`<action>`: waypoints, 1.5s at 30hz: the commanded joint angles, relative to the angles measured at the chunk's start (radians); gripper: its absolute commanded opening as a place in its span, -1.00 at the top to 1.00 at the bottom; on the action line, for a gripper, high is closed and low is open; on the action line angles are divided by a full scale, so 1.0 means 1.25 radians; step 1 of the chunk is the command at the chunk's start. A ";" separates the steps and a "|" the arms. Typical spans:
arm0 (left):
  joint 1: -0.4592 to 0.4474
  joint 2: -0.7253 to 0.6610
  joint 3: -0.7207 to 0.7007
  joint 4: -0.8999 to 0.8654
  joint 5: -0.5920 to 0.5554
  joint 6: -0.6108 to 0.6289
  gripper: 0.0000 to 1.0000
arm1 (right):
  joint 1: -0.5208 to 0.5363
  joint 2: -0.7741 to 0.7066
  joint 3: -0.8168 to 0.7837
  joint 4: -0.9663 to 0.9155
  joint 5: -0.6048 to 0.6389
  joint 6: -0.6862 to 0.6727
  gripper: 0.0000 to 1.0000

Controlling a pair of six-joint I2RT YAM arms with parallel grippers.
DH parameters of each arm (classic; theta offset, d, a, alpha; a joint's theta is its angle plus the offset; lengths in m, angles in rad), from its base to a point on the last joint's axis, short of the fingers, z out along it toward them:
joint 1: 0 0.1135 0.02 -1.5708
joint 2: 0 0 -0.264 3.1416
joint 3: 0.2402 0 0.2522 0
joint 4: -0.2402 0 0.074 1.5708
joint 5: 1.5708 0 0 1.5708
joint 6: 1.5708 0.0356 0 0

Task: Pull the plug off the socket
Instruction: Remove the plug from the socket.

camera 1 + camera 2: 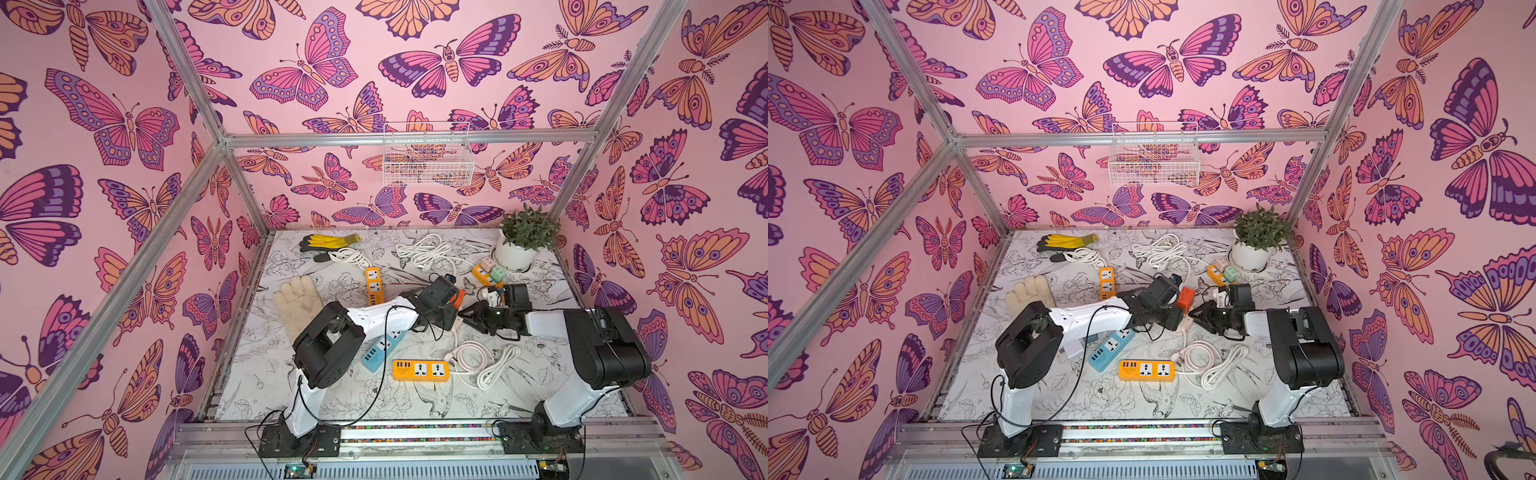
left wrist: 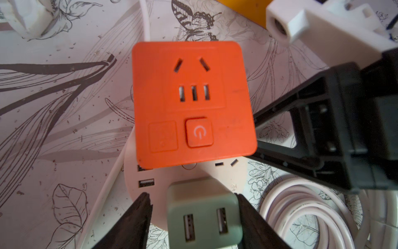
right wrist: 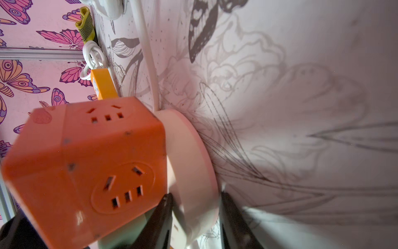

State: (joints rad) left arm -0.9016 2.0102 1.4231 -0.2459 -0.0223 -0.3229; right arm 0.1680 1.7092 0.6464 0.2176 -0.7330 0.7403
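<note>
Left hand [image 2: 191, 200] straddles the grey-green plug [image 2: 202, 215], half open, touching it on one side only. Right hand [image 3: 196, 198] pinches the rim of the round socket [image 3: 189, 155] on the desk [image 2: 64, 129]. That thin rim grip may slip, so the socket lifts too. The orange cube [image 2: 193, 101] just beside could snag.

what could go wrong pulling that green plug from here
The left gripper straddles the green plug with a gap on one side; it could slip off.
The right gripper pinches only the rim of the round socket base, so it may tilt or lift.
The orange cube alongside could get knocked.
</note>
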 commanded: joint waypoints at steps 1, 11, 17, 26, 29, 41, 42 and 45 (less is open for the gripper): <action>0.010 0.018 0.013 -0.026 0.016 -0.006 -0.24 | 0.013 0.016 0.019 0.005 -0.004 0.009 0.22; 0.017 0.019 0.014 -0.034 0.024 -0.009 0.00 | 0.027 0.039 0.023 -0.093 0.067 -0.025 0.33; 0.011 -0.005 -0.013 -0.044 -0.001 -0.013 0.11 | 0.051 0.035 0.028 -0.160 0.172 -0.030 0.32; -0.057 -0.013 -0.050 -0.045 -0.215 0.107 0.14 | 0.061 0.030 0.022 -0.167 0.214 -0.020 0.31; -0.052 -0.022 -0.057 -0.063 -0.238 0.068 0.14 | 0.061 0.030 0.022 -0.175 0.223 -0.024 0.32; 0.032 -0.094 -0.116 -0.038 0.058 -0.061 0.21 | 0.066 0.034 0.023 -0.179 0.234 -0.024 0.33; 0.013 -0.092 -0.105 -0.060 -0.004 -0.033 0.21 | 0.067 0.034 0.024 -0.181 0.234 -0.023 0.33; -0.020 -0.073 -0.084 -0.090 -0.104 0.027 0.20 | 0.078 0.035 0.029 -0.187 0.234 -0.029 0.34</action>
State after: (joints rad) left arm -0.8845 1.9240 1.3052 -0.2325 -0.0475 -0.3561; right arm 0.2531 1.7027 0.7116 0.1421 -0.5838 0.7258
